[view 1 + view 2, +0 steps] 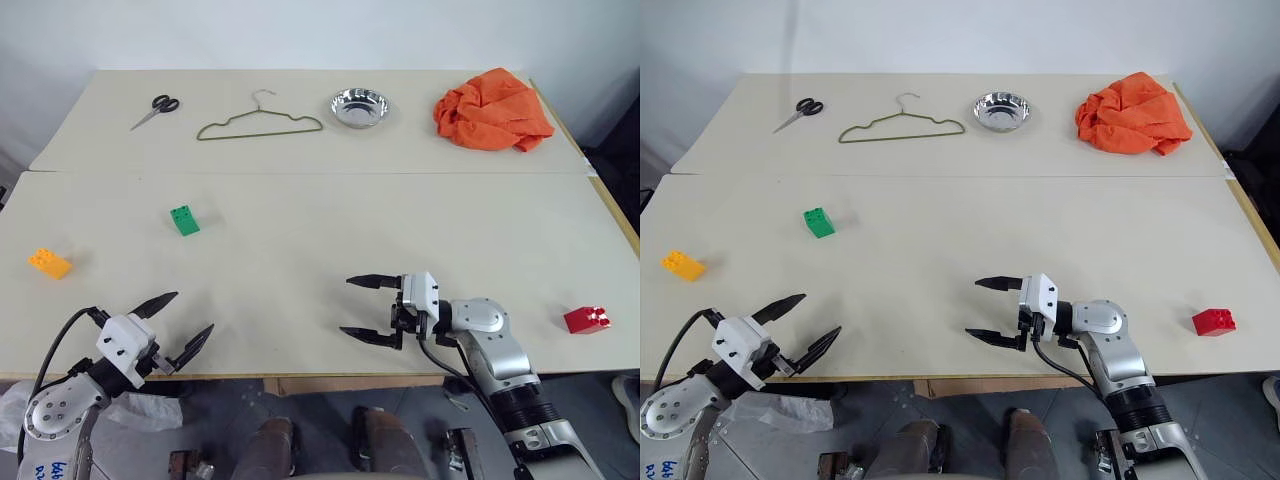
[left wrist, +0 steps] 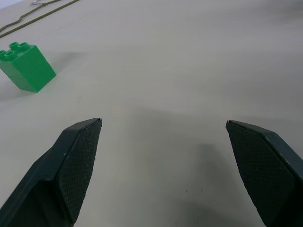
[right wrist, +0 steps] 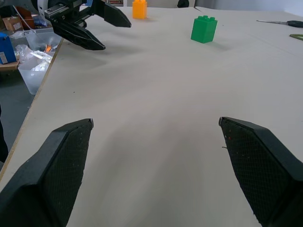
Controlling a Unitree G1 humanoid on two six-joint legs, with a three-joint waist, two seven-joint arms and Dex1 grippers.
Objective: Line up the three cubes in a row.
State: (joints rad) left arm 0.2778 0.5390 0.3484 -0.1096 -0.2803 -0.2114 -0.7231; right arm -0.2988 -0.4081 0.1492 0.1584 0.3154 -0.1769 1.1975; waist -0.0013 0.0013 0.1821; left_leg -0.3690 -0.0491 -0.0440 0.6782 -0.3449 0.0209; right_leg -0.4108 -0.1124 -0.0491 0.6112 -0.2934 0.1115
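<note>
Three studded cubes lie far apart on the near table. The green cube [image 1: 184, 220] sits left of centre, the orange-yellow cube [image 1: 49, 263] near the left edge, and the red cube [image 1: 587, 319] at the far right. My left gripper [image 1: 183, 322] hovers open at the front left corner, aimed to the right of the green cube [image 2: 27, 65], nothing between its fingers. My right gripper [image 1: 361, 308] stands open near the front edge at centre, pointing left, well short of the red cube. The right wrist view shows the green cube [image 3: 204, 29], the orange-yellow cube [image 3: 139, 8] and the left gripper [image 3: 102, 32].
On the far table lie scissors [image 1: 155, 110], a wire hanger [image 1: 258, 123], a metal bowl [image 1: 360, 107] and a crumpled orange cloth [image 1: 492, 110]. A seam [image 1: 300, 172] joins the two tables. Plastic bags and clutter [image 3: 28, 52] sit beyond the table's front edge, at the left.
</note>
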